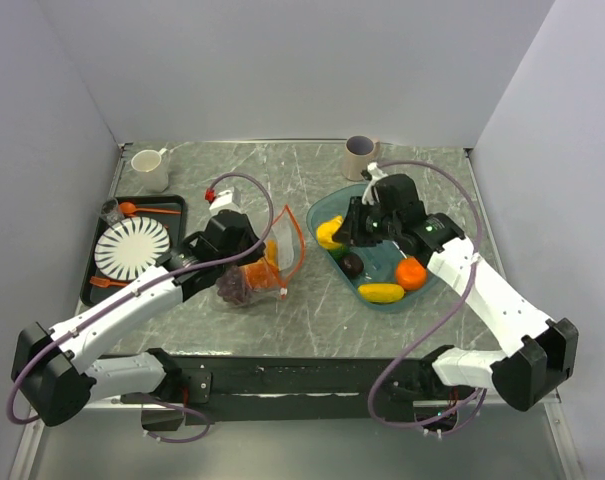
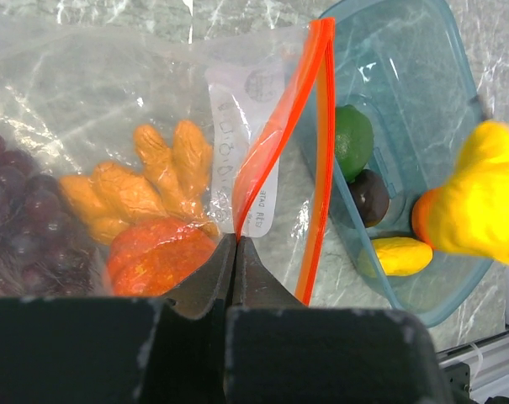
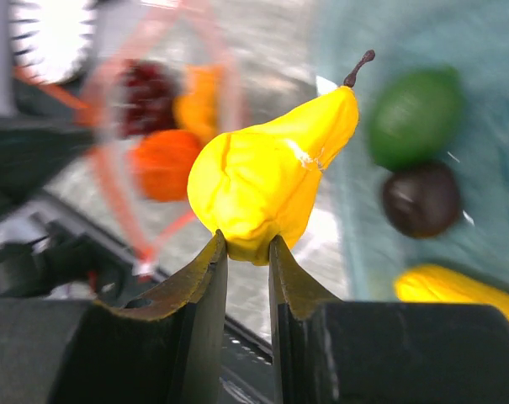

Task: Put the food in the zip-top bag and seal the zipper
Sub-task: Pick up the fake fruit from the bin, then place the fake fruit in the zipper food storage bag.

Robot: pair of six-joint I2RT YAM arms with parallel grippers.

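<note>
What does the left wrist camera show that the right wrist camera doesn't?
Only the left wrist view: a white label on the zip-top bag. Only the right wrist view: the right gripper pinching the yellow pear by its base, the pear's brown stem, and a blurred white plate. Both: the left gripper at the bag's orange-red zipper, the pear, the green fruit, the dark plum, the teal bowl and the grapes inside the bag.

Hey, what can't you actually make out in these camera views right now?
Top view: the left arm covers part of the zip-top bag.
Left wrist view: the grape bunch is cut off by the left edge.
Right wrist view: behind the pear, the bag's contents are blurred by focus.
</note>
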